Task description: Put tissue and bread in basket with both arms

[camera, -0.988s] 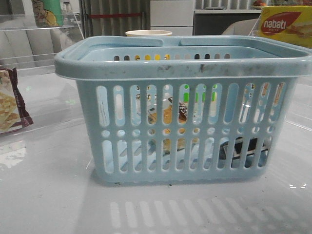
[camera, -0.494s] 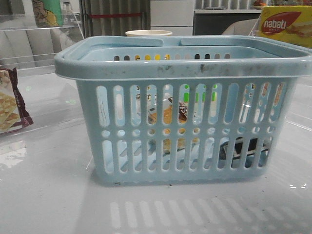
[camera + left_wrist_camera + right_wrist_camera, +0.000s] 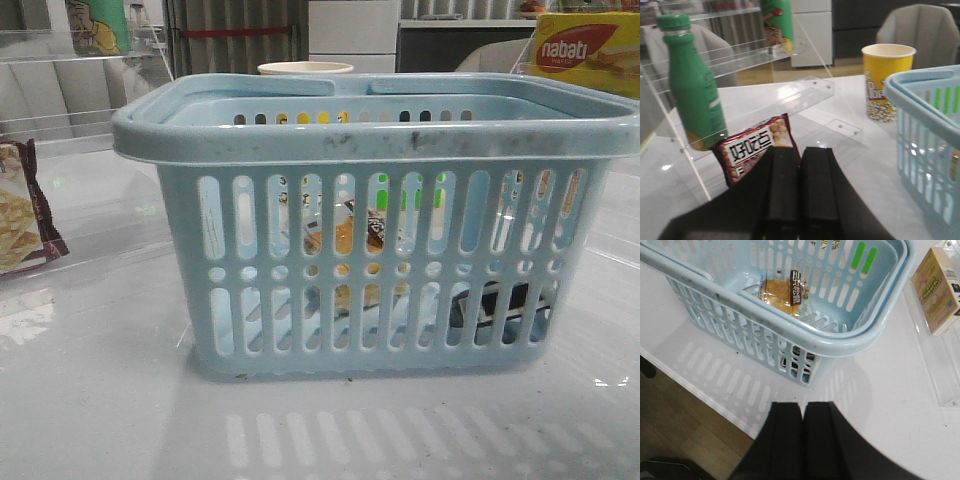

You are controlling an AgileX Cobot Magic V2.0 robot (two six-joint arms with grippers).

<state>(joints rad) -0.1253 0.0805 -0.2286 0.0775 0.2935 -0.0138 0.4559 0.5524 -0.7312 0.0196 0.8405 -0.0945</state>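
Glossy white table [image 3: 100,420], reflective enough to mirror the slots of the light-blue plastic basket [image 3: 375,140] sitting on it. Behind it there's a clear acrylic shelf [image 3: 805,95] and a grey chair [image 3: 920,25].

Only the right wrist view looks down into the basket: the bread [image 3: 782,292], golden in a clear wrapper with a dark label, lies flat on the floor. From the front, the tissue [image 3: 500,300] is just a dark shape low behind the slots, to the right of the bread.

The left wrist view adds a green bottle [image 3: 692,85], a maroon-edged cracker bag [image 3: 757,147] and a yellow popcorn cup [image 3: 885,80].

Left gripper [image 3: 800,200] and right gripper [image 3: 802,440] both have their black fingers pressed together, holding nothing, outside the basket.
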